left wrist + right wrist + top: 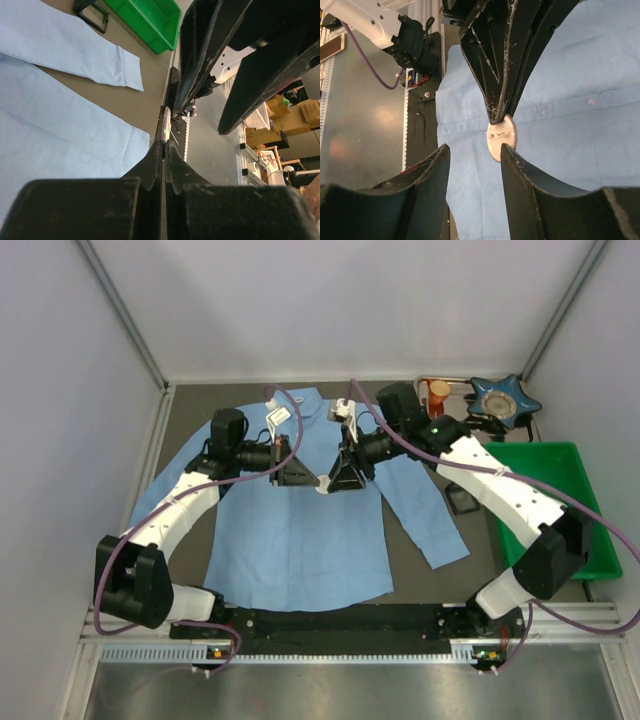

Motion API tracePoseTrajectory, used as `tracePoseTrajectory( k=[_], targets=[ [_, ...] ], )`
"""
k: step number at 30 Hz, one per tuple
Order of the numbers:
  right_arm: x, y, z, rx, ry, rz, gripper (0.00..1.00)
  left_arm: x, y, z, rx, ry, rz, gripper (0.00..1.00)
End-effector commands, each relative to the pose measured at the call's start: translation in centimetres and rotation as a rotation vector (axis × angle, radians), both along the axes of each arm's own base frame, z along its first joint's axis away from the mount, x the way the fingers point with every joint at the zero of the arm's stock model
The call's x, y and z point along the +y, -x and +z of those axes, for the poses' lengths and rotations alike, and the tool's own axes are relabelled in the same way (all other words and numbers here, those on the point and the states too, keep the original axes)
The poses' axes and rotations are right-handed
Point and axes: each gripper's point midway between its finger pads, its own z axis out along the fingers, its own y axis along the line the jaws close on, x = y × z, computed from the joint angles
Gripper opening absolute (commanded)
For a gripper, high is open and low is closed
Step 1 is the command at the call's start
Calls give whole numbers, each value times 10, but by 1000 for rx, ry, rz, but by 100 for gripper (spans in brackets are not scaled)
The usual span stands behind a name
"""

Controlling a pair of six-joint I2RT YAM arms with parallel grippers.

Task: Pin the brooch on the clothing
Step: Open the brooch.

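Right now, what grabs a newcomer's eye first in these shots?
The light blue shirt spread flat on the dark table. Above its chest the left claw is shut on a small pale round brooch, the right claw open, facing it. A green bin sits far right.

Left hand (499,119) clamped (right hand (474,149) parted).

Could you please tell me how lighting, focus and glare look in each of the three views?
Top external: even, soft light, only faint shadows on the shirt. Left wrist: the left fingers loom dark and blurred up close, the green bin sharper. Right wrist: the brooch is crisp, a dull bright patch glares on the grey metal panel.
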Motion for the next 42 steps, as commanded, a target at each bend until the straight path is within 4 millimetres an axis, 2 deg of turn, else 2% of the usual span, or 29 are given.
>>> tracePoseTrajectory(
  k=[1, 3, 6, 7, 8, 10, 14, 18, 20, 22, 24, 31, 42],
  targets=[
    [9, -3, -10, -23, 13, 23, 44, -1, 10, 25, -100, 47, -71, 0],
    [10, -11, -17, -42, 37, 8, 42, -1, 14, 26, -98, 53, -92, 0],
    [12, -15, -19, -50, 41, 9, 31, -2, 19, 25, -97, 52, -112, 0],
    [12, -15, -19, -51, 39, 12, 22, -2, 19, 26, -105, 50, -116, 0],
    [13, -16, -20, -47, 39, 12, 18, -3, 19, 27, -108, 49, -116, 0],
    [13, -14, -21, -35, 39, 20, 14, -3, 21, 29, -109, 56, -129, 0],
    [11, -15, -22, -60, 50, 18, 22, -2, 23, 26, -108, 51, -140, 0],
    [3, -9, 1, -107, 16, 38, 26, 1, 28, 21, -101, 27, -152, 0],
    [-6, -5, 9, -107, 10, 40, 31, 3, 32, 16, -99, 16, -164, 0],
    [-12, -4, 13, -126, 14, 43, 40, 3, 33, 17, -131, 14, -177, 0],
    [-16, -4, 5, -144, 40, 52, 49, 4, 35, 17, -115, 18, -190, 0],
    [-2, -4, -3, -66, 29, 86, 50, 0, 37, 21, -139, 32, -227, 0],
    [3, 23, 4, 14, -35, 183, 50, -1, 37, 16, -149, 12, -225, 0]
  ],
)
